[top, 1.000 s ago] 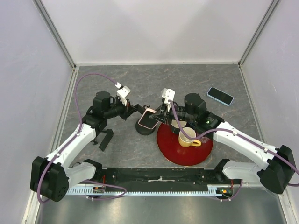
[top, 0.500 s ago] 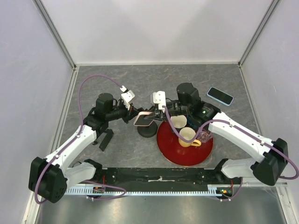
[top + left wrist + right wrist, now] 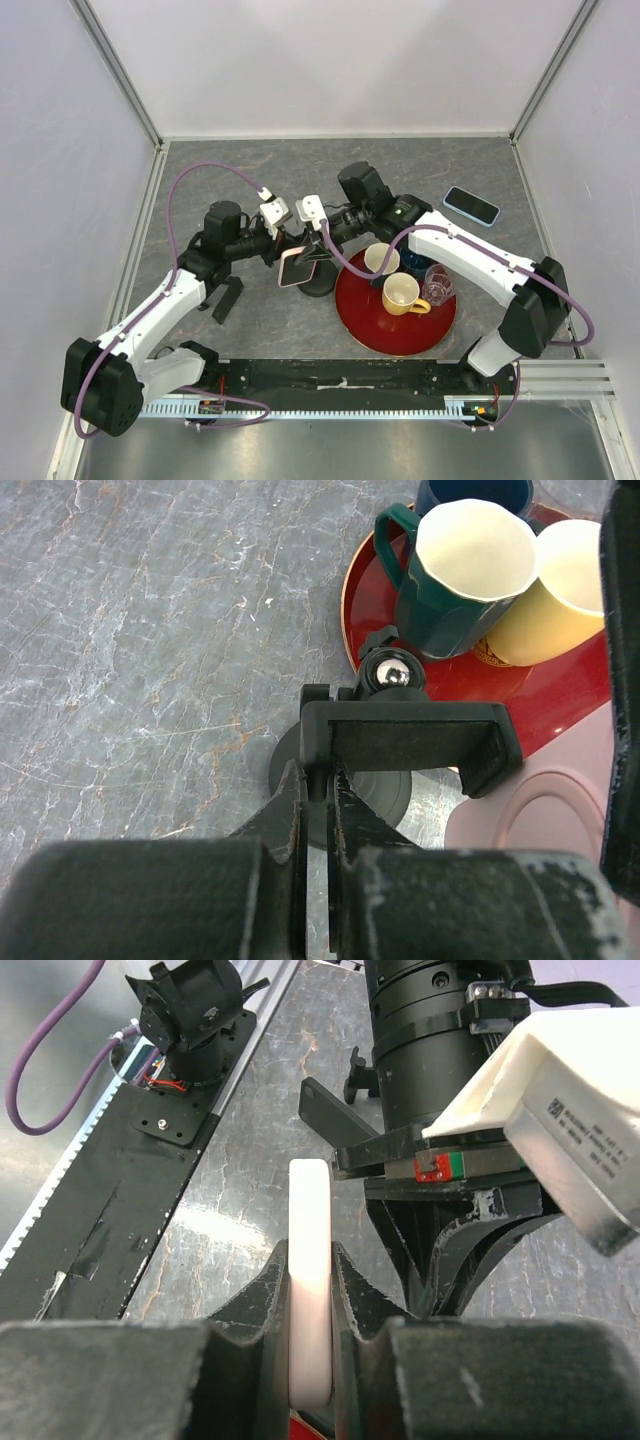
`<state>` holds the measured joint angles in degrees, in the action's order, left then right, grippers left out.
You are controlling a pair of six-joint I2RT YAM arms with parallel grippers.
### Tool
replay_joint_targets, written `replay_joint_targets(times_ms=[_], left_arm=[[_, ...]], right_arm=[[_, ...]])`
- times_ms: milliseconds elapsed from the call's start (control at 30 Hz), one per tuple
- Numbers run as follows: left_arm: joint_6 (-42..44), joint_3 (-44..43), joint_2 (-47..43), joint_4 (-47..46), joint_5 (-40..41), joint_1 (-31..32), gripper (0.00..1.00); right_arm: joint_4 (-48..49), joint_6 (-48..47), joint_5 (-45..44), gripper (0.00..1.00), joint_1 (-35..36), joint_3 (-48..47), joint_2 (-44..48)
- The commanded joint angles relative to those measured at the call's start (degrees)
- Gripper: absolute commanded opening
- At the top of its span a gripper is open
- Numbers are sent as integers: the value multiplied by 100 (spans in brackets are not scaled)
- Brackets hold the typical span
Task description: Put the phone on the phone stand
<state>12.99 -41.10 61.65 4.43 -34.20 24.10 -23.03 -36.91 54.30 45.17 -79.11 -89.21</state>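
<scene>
Over the last second the right arm has swung leftward across the table (image 3: 400,165), shifting the pink phone (image 3: 297,266) from over the phone stand (image 3: 405,735) toward the left arm's side of it, while the left arm has barely moved. Right pincer (image 3: 309,1260): pressed onto the phone's two faces, with the phone seen edge-on between the fingers. Left pincer (image 3: 315,790): nipped onto the left end of the stand's cradle, apparently steadying it. Phone: held in the air just beside the cradle and, by the look of it, not yet seated. Likely hazards: the phone may meet a side hook of the cradle instead of slipping between the hooks if its tilt does not match. A sideways push could turn the ball joint or drag the stand's base toward the red plate (image 3: 395,325), where the green mug (image 3: 455,580) and yellow mug (image 3: 550,605) stand. The two wrists, working close together, could also collide. Hard to read: from above, phone and pincers cover the cradle, so contact between phone and stand cannot be told. The left wrist view crops the phone at its lower right corner. The right wrist view shows no cradle at all, the left arm's wrist blocking it.
</scene>
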Motion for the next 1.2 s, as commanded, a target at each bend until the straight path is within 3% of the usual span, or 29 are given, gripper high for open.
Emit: replay_joint_targets(times_ms=[0, 467, 733, 967, 1167], left_arm=[[124, -38, -118, -135, -720, 77, 2], [116, -47, -118, -100, -676, 69, 2], [-77, 23, -293, -327, 96, 69, 2], [-736, 181, -548, -837, 2037, 69, 2], [-1246, 287, -663, -979, 3822, 78, 2]], right_arm=[[518, -581, 282, 0, -34, -693, -193], [554, -625, -306, 0, 19, -650, -422], [562, 242, -754, 0, -263, 1, 70], [1028, 2631, -2790, 0, -132, 491, 553], [740, 4163, -6067, 0, 553, 695, 738]])
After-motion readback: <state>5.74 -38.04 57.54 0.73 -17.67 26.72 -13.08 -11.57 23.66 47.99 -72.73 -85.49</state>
